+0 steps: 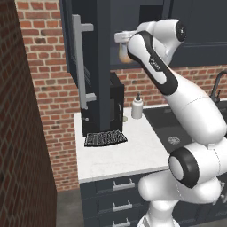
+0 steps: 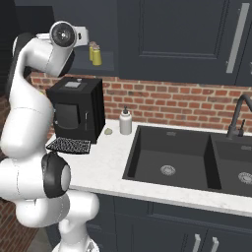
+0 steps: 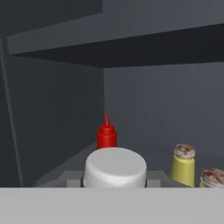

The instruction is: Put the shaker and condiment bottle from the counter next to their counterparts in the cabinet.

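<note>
My gripper (image 3: 114,186) is clamped on the condiment bottle (image 3: 115,168), upright, whitish cap right at the fingertips, already up inside the cabinet (image 3: 52,109). Its counterpart, the red squeeze bottle (image 3: 106,135), sits dead ahead, further back on the shelf. Two yellow shakers (image 3: 183,164) off to my right. So: push straight in along the shelf, set down just beside the red one
</note>
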